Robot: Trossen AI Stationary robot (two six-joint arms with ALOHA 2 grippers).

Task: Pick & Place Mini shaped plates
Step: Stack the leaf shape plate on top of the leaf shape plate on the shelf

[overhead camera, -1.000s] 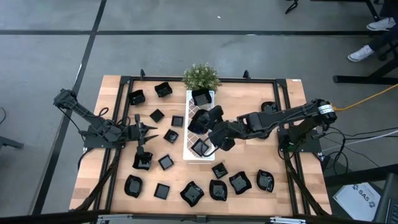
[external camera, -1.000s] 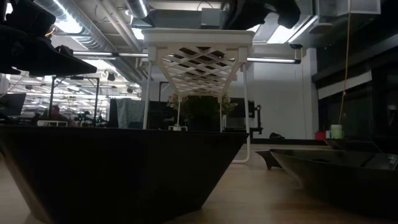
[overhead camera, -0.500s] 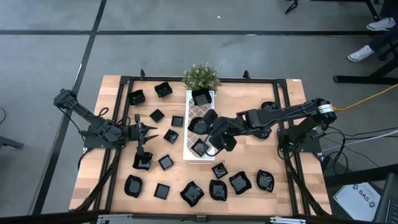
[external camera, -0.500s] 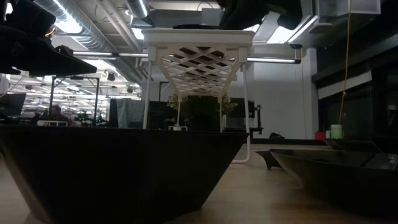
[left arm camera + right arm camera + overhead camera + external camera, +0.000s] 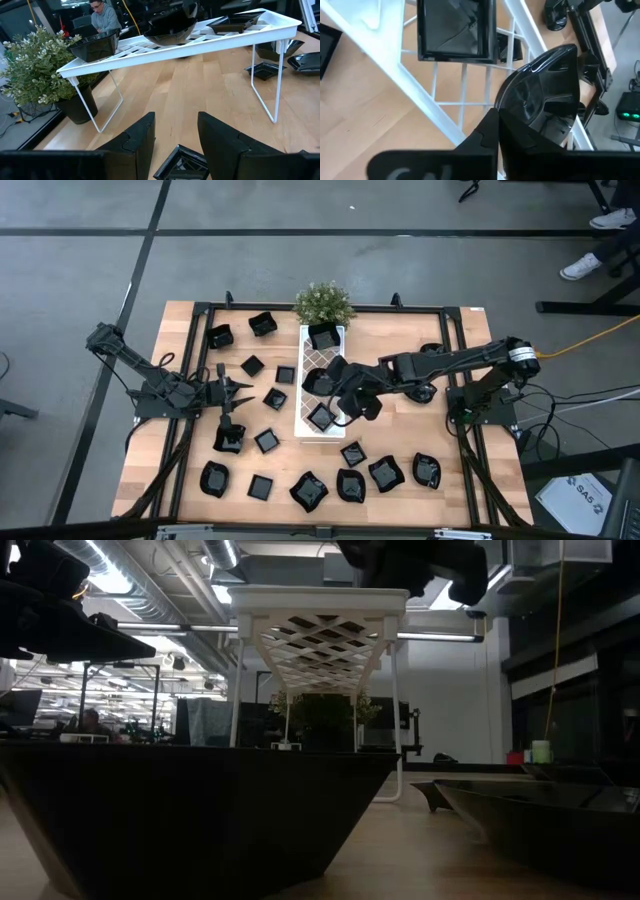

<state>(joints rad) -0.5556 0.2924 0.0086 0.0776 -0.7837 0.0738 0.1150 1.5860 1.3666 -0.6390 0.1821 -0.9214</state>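
White lattice tray [image 5: 312,360], potted plant [image 5: 322,302]

A near black plate [image 5: 190,805] fills the low view, cropped.

Even overhead light on the table [image 5: 400,340]; the low view is dim, backlit by ceiling strip lights [image 5: 110,580].

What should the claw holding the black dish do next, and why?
Probably open and let go. The right claw is shut on a round black dish that sits over the white lattice tray, between the square dish at the plant end and another at the near end. In the left wrist view the round dish appears to rest on the lattice already.
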